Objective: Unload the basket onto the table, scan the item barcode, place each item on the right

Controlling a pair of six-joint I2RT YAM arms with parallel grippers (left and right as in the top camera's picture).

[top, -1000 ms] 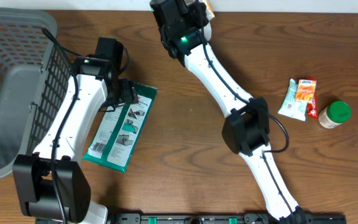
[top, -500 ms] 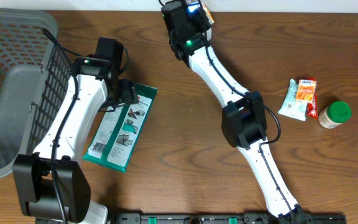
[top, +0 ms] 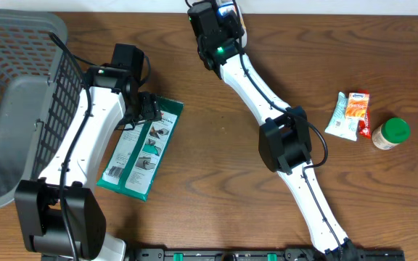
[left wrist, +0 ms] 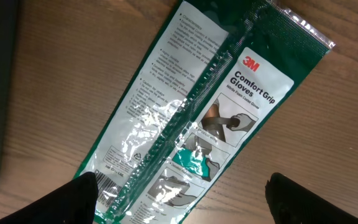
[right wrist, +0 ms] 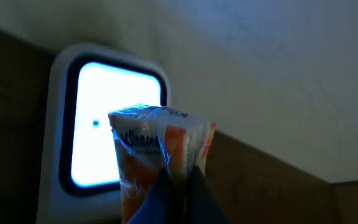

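Overhead, the right arm reaches to the far edge of the desk [top: 216,138], with the right gripper [top: 229,9] at the top of the frame. The left gripper [top: 145,109] hangs over a green glove pack [top: 138,163] lying flat beside a basket [top: 13,43]. Three small packs [top: 342,117] and a jar [top: 390,133] sit well off to the right. In the left wrist view, the fingers [left wrist: 73,202] stand wide apart above the glove pack, holding nothing. In the right wrist view, the right gripper is clamped tight on an orange-and-white packet [right wrist: 160,146], held upright just in front of a lit scanner window [right wrist: 95,99].
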